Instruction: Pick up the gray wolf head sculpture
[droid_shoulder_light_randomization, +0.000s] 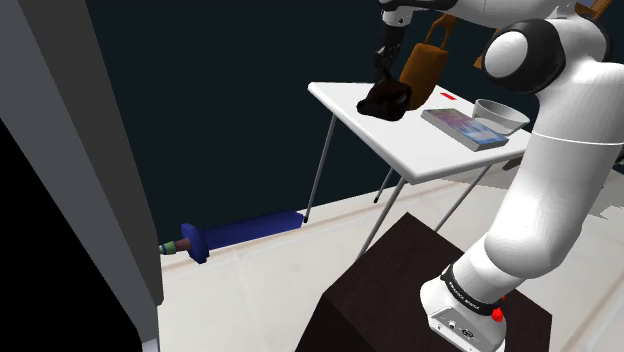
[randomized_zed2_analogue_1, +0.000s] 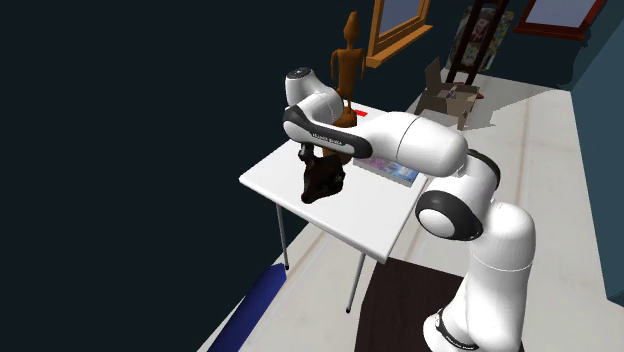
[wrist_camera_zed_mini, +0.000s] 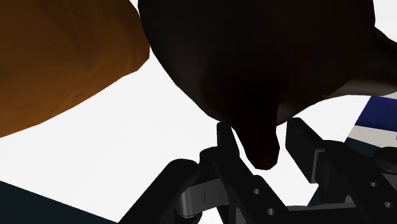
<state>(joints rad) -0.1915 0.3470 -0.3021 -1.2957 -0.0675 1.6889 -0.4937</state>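
Resting on the white table (droid_shoulder_light_randomization: 345, 105), the wolf head sculpture (droid_shoulder_light_randomization: 386, 100), rendered nearly black, is found directly under the gripper (droid_shoulder_light_randomization: 384, 76). In the wrist view the fingers (wrist_camera_zed_mini: 224, 143) are held somewhat apart astride a tapered tip of the sculpture; a white gap appears beside one finger, though contact is hard to judge. A brown figure (droid_shoulder_light_randomization: 425, 65) is seen at the sculpture's one o'clock in the shoulder view, a book (droid_shoulder_light_randomization: 462, 128) at four o'clock.

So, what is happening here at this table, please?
A white robot arm reaches over the white table toward a very dark wolf head sculpture. Its black jaws are down at the sculpture, standing apart around a narrow part of it, not yet closed on it. The sculpture seems to rest on the table, beside a brown figure.
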